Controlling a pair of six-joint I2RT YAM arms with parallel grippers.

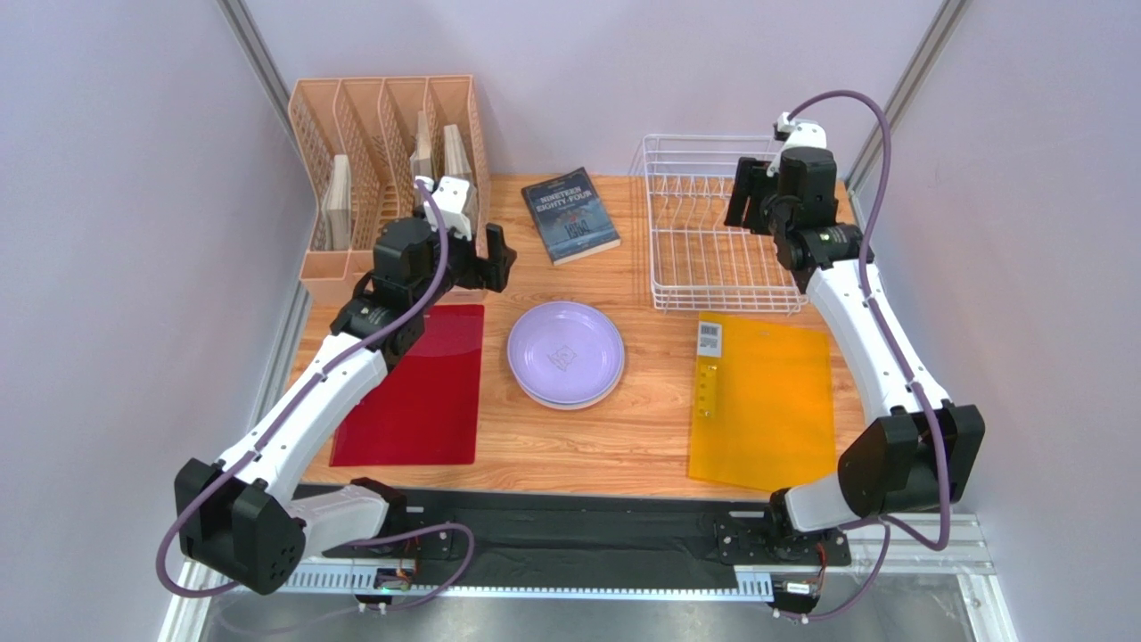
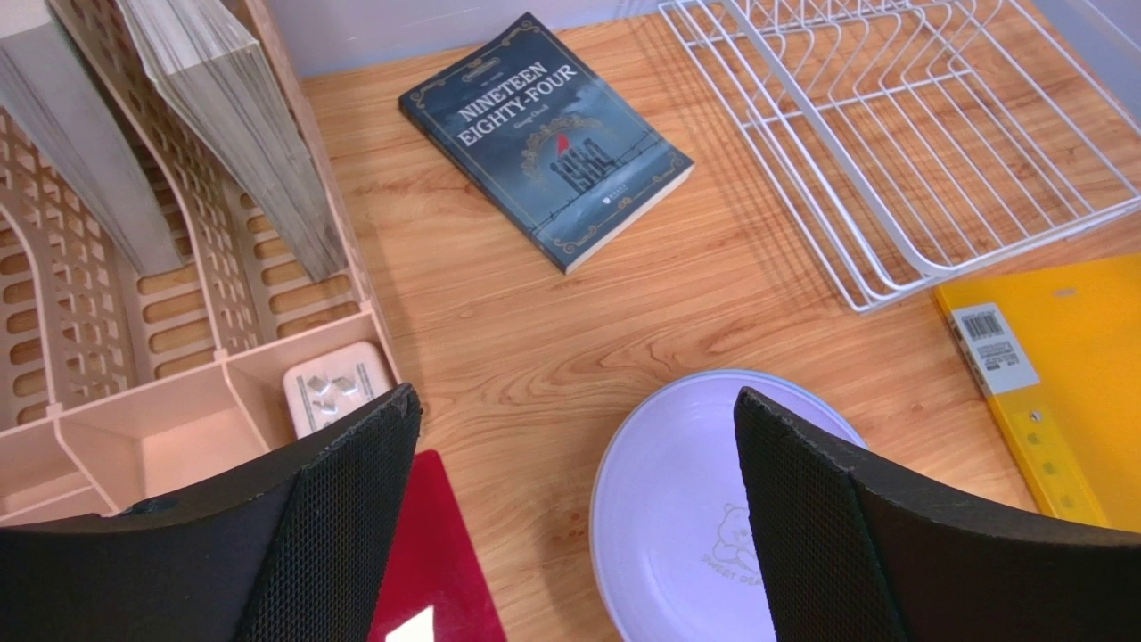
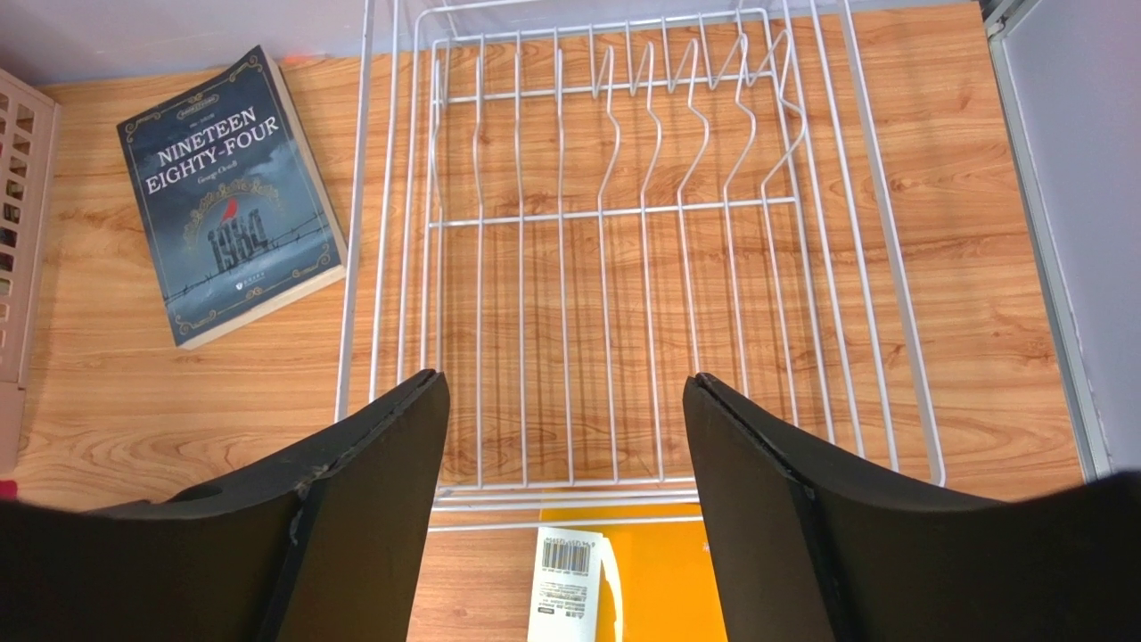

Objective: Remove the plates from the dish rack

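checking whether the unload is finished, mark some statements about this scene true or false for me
1. The white wire dish rack holds no plates. True.
2. The round plastic plates, lavender on top, are stacked on the red sheet. False: they sit on the bare wooden table, between the red sheet and the orange-yellow folder, touching neither.
3. The left gripper has its fingers shut on a plate. False: its fingers are wide open and hold nothing.
4. The dark blue paperback book lies flat on the table, left of the rack. True.
5. The right gripper is open above the rack, holding nothing. True.
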